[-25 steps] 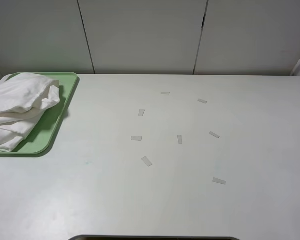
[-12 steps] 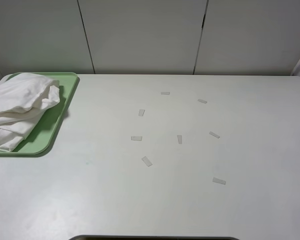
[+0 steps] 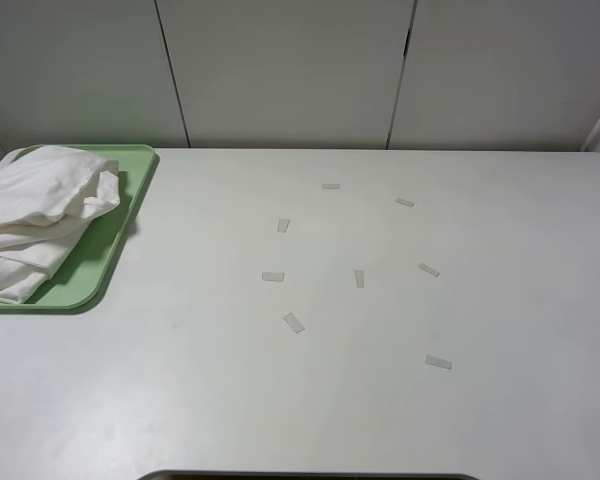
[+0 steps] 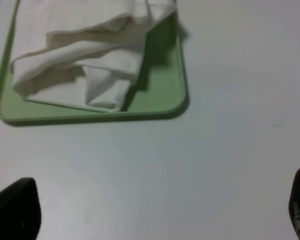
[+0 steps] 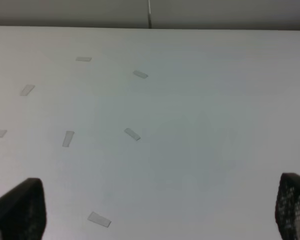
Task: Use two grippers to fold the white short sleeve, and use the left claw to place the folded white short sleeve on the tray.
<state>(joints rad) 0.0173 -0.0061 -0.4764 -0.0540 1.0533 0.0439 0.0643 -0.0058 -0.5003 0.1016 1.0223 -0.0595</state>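
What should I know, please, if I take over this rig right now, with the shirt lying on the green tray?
Left pincer: open, holding nothing, above bare table near the tray.
Right pincer: open, holding nothing, over the tape strips.
Shirt: bunched in a loose fold on the tray at the table's far left; its left part runs past the picture's edge.
Done: shirt folded and set on the tray, both pincers clear of it.
Left: nothing obvious; perhaps tidy the fold if a neater one is wanted.
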